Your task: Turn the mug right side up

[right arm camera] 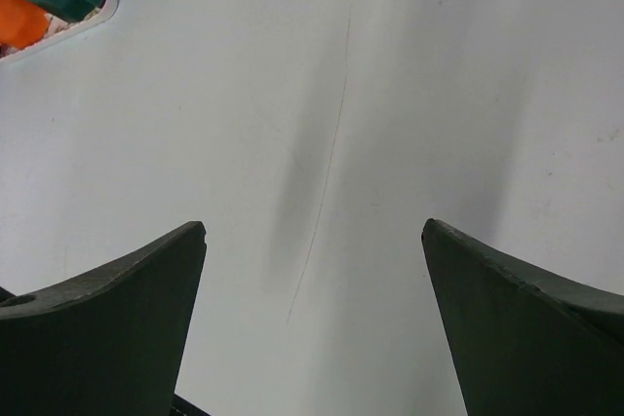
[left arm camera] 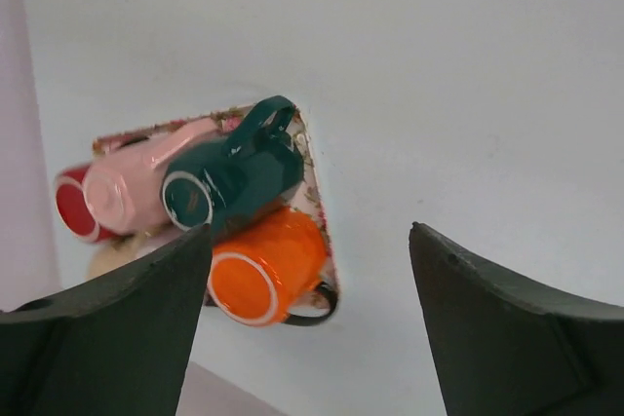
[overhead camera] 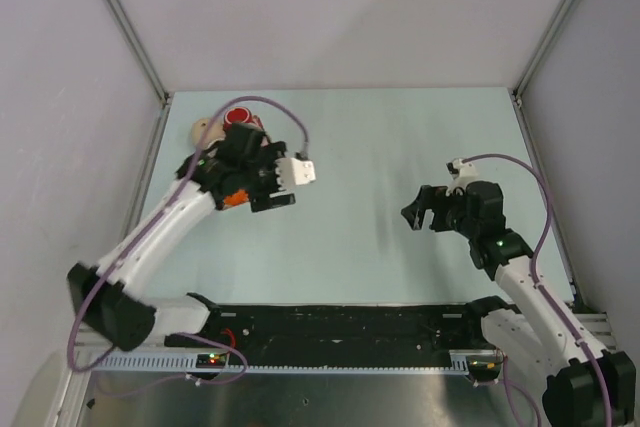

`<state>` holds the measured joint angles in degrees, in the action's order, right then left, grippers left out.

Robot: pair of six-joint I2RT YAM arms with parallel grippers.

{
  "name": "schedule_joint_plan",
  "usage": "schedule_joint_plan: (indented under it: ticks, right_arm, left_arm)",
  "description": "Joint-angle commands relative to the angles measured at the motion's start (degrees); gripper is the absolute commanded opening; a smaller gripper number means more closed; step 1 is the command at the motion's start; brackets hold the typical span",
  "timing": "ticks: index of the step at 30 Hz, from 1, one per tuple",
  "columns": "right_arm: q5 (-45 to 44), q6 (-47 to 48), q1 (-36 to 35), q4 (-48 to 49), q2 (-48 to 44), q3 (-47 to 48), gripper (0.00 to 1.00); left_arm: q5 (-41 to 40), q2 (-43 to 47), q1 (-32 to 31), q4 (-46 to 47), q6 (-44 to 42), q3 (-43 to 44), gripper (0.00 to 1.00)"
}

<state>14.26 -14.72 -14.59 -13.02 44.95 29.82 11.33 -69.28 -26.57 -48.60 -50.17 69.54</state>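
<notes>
Several mugs lie tipped in a pile on a floral-rimmed tray at the far left of the table. In the left wrist view an orange mug lies on its side nearest me. A dark green mug rests above it with its handle up. Beside it are a pink mug and a red mug. The red mug also shows in the top view. My left gripper is open and empty, hovering over the pile. My right gripper is open and empty over bare table at the right.
The table is walled by grey panels on the left, back and right, with metal posts at the back corners. A black rail runs along the near edge between the arm bases. A beige object lies by the red mug.
</notes>
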Motion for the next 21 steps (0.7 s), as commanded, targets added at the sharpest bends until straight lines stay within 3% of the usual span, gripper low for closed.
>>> schedule_joint_plan:
  ticks: [1, 5, 9, 17, 21]
  right_arm:
    - [2.1, 0.9, 0.4, 2.9, 3.1, 3.0, 0.98]
    - [2.7, 0.9, 0.6, 2.6, 5.8, 3.6, 0.98]
    - [2.3, 1.6, 0.6, 1.0, 7.7, 4.5, 0.98]
    - [0.1, 3.3, 0.7, -1.9, 8.9, 5.2, 0.98]
    - [0.2, 3.2, 0.8, -1.7, 9.2, 5.2, 0.98]
  left_arm:
    - [-8.4, -10.0, -3.9, -4.4, -17.9, 7.5, 0.83]
    - [-10.5, -21.7, -5.0, -4.3, -27.0, 13.4, 0.78]
    - [-14.7, -32.1, -5.2, -5.1, -27.1, 20.9, 0.78]
    - [-17.1, -41.2, -5.3, -7.6, -31.7, 22.9, 0.81]
    - [-19.3, -45.2, -5.3, -7.8, -31.2, 25.3, 0.7]
